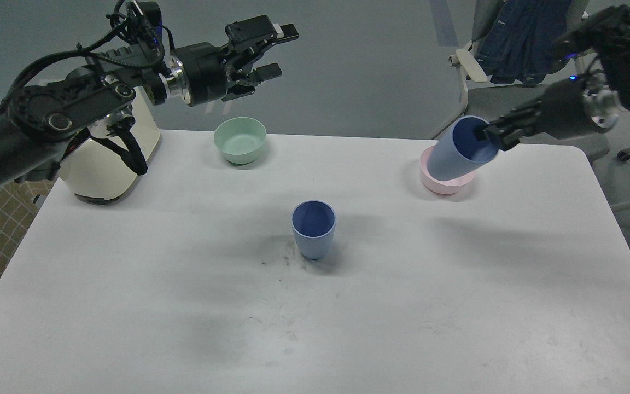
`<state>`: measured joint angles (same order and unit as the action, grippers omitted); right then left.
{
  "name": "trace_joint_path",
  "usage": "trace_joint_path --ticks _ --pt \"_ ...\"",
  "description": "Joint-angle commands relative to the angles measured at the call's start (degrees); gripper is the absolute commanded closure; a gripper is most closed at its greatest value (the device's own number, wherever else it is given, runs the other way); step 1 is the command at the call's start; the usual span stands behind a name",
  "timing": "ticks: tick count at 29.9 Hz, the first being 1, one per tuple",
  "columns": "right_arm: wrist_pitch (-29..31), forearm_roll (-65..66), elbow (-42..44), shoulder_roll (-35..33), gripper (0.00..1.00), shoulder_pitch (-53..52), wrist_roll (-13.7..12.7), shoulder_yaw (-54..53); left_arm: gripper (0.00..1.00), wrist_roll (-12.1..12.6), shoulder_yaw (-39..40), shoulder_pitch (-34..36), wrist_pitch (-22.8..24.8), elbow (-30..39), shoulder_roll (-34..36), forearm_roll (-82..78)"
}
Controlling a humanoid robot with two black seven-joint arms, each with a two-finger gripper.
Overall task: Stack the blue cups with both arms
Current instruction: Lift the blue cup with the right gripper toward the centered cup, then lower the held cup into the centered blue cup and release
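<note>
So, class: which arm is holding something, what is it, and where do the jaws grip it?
The right gripper holds a tilted blue cup by its rim. The left gripper holds nothing.

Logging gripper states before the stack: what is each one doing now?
Left gripper: open, holding nothing.
Right gripper: shut on the tilted blue cup, gripping its rim.

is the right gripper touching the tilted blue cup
Touching. In the head view the right gripper has its fingers clamped on the rim of the tilted blue cup, one finger reaching inside the mouth.
</note>
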<state>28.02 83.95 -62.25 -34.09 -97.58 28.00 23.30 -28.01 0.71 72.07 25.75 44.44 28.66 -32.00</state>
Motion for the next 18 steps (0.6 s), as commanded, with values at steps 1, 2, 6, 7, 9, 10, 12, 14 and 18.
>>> trace_joint_path --ticks 1,2,6,7,9,10,12,14,18 --pt "-0.02 -6.08 1.43 9.56 1.0 -4.2 0.0 5.53 0.03 0.01 -0.09 0.0 0.09 -0.85 0.08 0.01" --pt "-0.02 -7.82 1.78 12.44 1.0 -5.07 0.0 6.4 0.03 0.01 -0.09 0.0 0.09 -0.93 0.17 0.01" --pt "-0.02 -10.74 2.04 19.04 1.0 -7.27 0.0 7.63 0.03 0.01 0.0 0.0 0.09 -0.93 0.79 0.01" --pt "-0.02 -11.0 2.04 19.75 1.0 -7.54 0.0 7.72 0.03 0.01 0.0 0.0 0.09 -0.93 0.79 0.01" --pt "-0.02 -11.35 2.48 21.94 1.0 -8.15 0.0 7.9 0.03 0.01 0.0 0.0 0.09 -0.93 0.79 0.01" --pt "-0.02 -11.44 2.83 22.74 1.0 -8.42 0.0 8.16 0.03 0.01 0.0 0.0 0.09 -0.93 0.79 0.01" --pt "-0.02 -12.75 3.8 25.46 1.0 -8.94 0.0 9.3 0.03 0.01 0.0 0.0 0.09 -0.93 0.87 0.01" --pt "-0.02 -13.37 4.32 26.43 1.0 -8.95 0.0 9.83 0.03 0.01 0.0 0.0 0.17 -0.85 0.88 0.01" --pt "-0.02 -13.82 6.09 29.16 1.0 -8.77 0.0 11.94 0.03 0.01 0.0 0.0 0.18 -0.85 0.96 0.01"
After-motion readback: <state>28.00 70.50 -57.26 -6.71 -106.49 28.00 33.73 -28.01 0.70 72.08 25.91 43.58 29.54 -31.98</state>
